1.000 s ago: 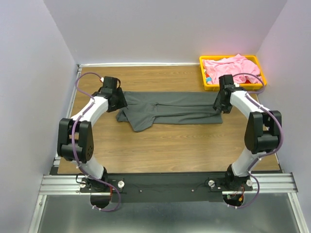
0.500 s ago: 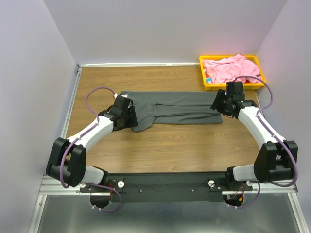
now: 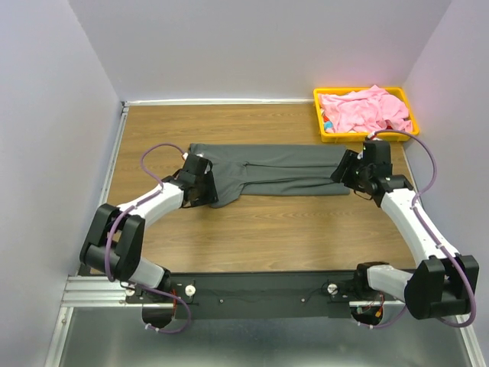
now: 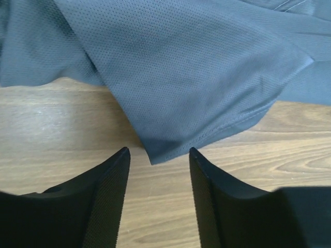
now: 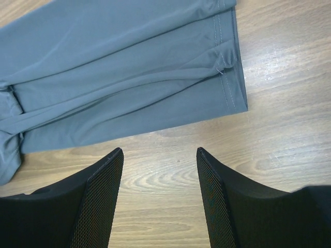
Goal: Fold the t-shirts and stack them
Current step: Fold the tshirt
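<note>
The dark grey t-shirt (image 3: 275, 170) lies on the wooden table (image 3: 260, 229), folded lengthwise into a long strip, with one sleeve (image 3: 224, 197) sticking out toward the near side at its left end. My left gripper (image 3: 203, 189) is open and low at that sleeve. In the left wrist view the sleeve's corner (image 4: 155, 152) lies just at the gap of the left gripper (image 4: 158, 155). My right gripper (image 3: 345, 172) is open by the shirt's right hem. In the right wrist view only bare wood lies between the right gripper's (image 5: 159, 152) fingers, and the hem (image 5: 230, 77) is ahead. The pink t-shirt (image 3: 365, 109) lies crumpled in the tray.
The yellow plastic tray (image 3: 319, 115) stands at the back right corner, close behind my right arm. White walls enclose the table on the left, back and right. Bare wood stretches between the shirt and the arm bases.
My left gripper has come from the shirt's far left end down to the near sleeve. My right gripper has risen a little, off the hem. The shirt lies as before.
</note>
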Robot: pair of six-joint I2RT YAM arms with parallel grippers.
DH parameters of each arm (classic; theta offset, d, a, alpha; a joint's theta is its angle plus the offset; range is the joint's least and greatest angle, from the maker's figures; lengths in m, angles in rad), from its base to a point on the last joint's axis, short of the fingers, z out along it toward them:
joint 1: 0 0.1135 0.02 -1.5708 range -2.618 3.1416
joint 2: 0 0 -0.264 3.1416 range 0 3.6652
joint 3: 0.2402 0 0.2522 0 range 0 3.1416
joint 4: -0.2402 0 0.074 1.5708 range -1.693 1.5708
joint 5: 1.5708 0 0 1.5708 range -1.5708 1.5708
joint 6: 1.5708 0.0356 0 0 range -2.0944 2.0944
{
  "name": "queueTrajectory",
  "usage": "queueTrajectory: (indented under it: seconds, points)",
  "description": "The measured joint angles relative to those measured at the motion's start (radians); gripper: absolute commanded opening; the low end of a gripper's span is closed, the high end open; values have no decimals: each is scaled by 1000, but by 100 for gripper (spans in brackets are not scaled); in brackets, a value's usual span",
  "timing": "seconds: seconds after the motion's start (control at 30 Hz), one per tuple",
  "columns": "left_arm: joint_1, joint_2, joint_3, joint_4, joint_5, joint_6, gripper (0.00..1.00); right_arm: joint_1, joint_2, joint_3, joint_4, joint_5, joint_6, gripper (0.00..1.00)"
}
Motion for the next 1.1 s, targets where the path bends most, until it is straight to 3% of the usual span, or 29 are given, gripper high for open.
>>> queueTrajectory:
  seconds: [0.23,0.27,0.3,0.4,0.6,0.9,1.03,1.1]
  points:
    - [0,48,-11,23,4,-13,35,0,-19,-2,0,0,0,66]
    - [0,48,-11,26,5,-15,17,0,-20,-2,0,0,0,66]
    - [0,48,-11,27,5,-14,17,0,-21,-2,0,0,0,66]
    - [0,49,-6,31,21,-16,1,0,-21,-2,0,0,0,66]
    - [0,84,113,10,61,-11,0,0,-16,-2,0,-4,-5,65]
    - [33,305,496,10,93,20,2,0,40,1,0,-40,-41,65]
    - [68,402,600,6,95,36,6,0,59,4,0,-60,-51,65]
    - [92,439,623,5,99,39,15,0,69,4,0,-72,-57,65]
